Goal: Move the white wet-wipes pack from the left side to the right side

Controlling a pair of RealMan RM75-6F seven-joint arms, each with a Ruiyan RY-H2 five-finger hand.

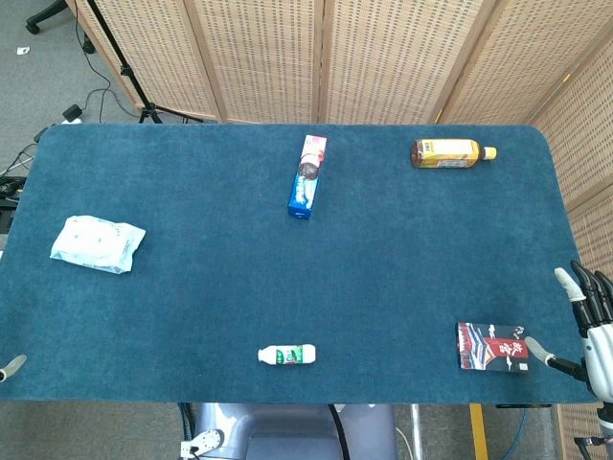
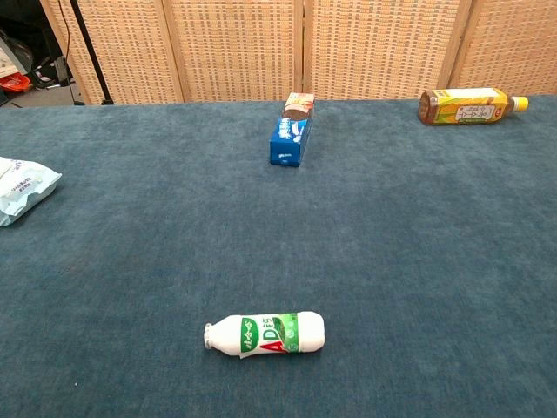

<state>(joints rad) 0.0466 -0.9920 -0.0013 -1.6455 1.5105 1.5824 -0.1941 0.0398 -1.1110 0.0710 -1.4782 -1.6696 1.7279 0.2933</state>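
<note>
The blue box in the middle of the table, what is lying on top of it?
The blue box lies flat on the table. A smaller red and white pack overlaps its far end. What lies under the box is covered and cannot be seen.

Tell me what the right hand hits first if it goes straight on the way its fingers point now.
Probably nothing: the right hand sits off the table's right edge, fingers toward the far side, and that line looks free. The red packet lies beside it, not ahead.

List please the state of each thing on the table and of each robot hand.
Wet-wipes pack: lying flat, far left, untouched.
Blue box: lying on its side.
Tea bottle: on its side, capped.
Small white bottle: on its side.
Red packet: lying flat.
Right robot hand: open, empty.
Left robot hand: barely visible.
</note>
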